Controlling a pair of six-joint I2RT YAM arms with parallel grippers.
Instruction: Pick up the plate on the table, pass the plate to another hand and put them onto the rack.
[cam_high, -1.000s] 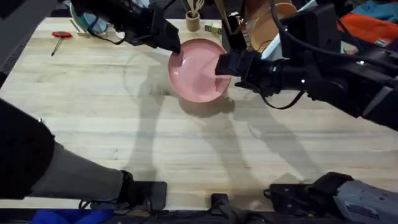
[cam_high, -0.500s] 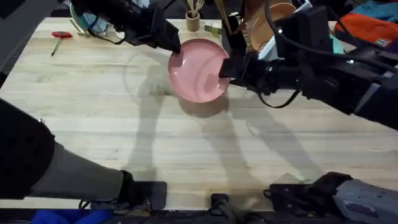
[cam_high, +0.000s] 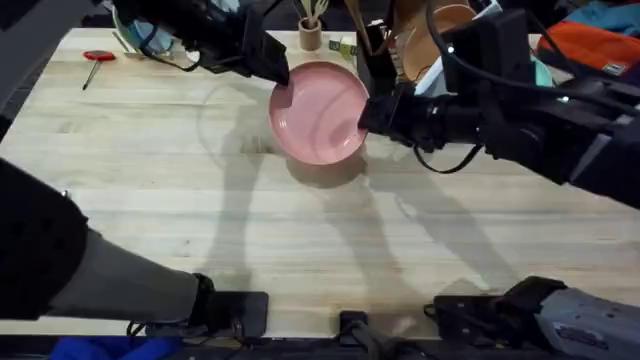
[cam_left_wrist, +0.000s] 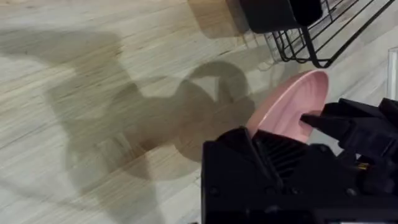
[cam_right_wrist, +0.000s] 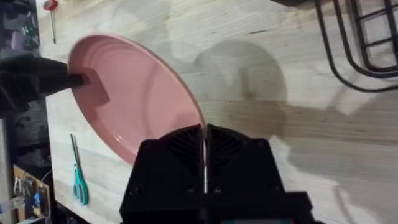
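Overhead, the pink plate (cam_high: 318, 110) hangs above the far middle of the table (cam_high: 150, 200), casting a round shadow on the wood just below it, and it is pinched from both sides at once. The left gripper (cam_high: 283, 78) reaches in from the far left and its black fingers are clenched on the plate's upper left rim; in the right wrist view that same gripper (cam_right_wrist: 84, 81) shows as a dark fingertip pressed onto the plate's (cam_right_wrist: 134, 99) inner face near its edge. The right gripper (cam_high: 363, 115) comes from the right and is closed on the plate's right rim, and in the left wrist view its pointed fingers (cam_left_wrist: 320, 121) grip the pink edge (cam_left_wrist: 292, 109). The black wire rack (cam_left_wrist: 311, 37) stands on the table just beyond the plate, apart from it. A peach-orange plate (cam_high: 435, 35) sits upright at the far edge behind the right arm.
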